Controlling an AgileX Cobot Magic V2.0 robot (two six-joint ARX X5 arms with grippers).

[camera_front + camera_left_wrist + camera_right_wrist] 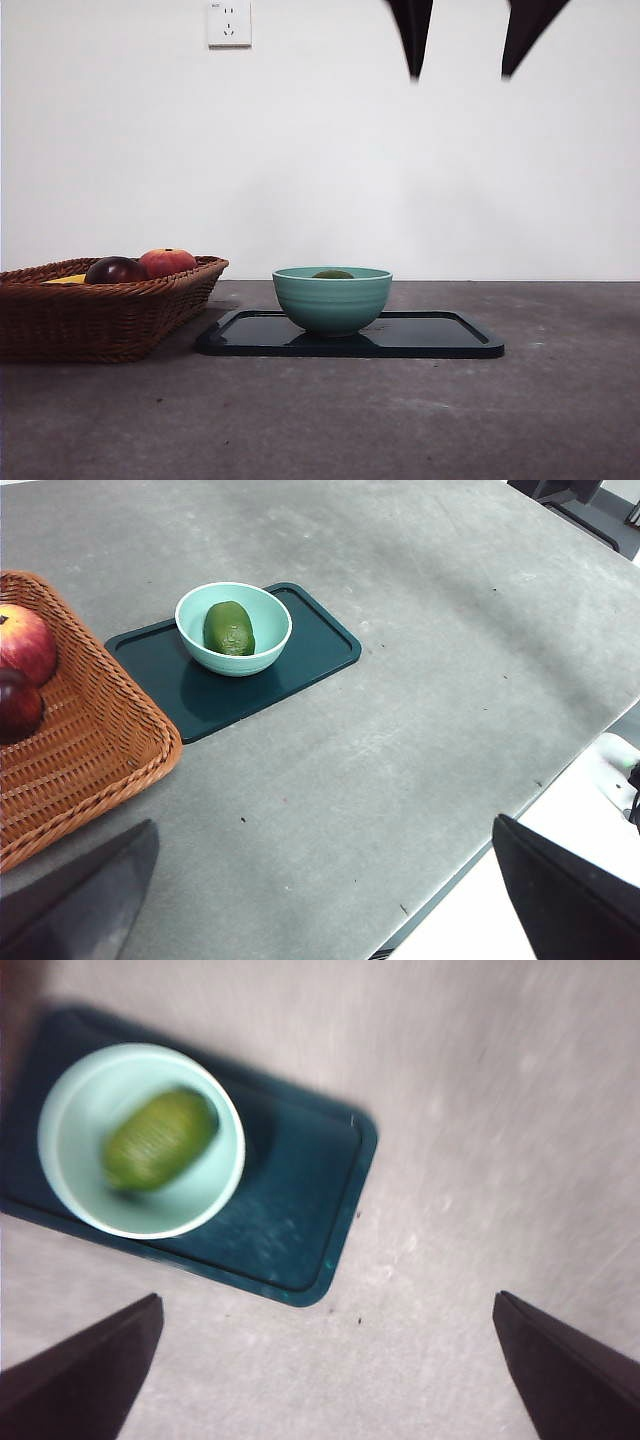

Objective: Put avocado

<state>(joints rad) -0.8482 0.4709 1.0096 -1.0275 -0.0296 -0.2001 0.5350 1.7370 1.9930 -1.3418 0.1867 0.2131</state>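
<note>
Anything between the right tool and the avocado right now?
Nothing visible. The avocado lies uncovered in the teal bowl on the dark tray. The right tool is open, empty, above the table. The basket sits beside the tray, off that path.

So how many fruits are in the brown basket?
2 clearly: a dark maroon fruit beside a red-orange fruit in the basket. Something yellow peeks out; more may be hidden.

A big gray table (560, 400) is holding everything up. A dark tray (440, 335) is lying flat on the table, and a brown basket (90, 315) is sitting just beside the tray, right on the tabletop too.
</note>
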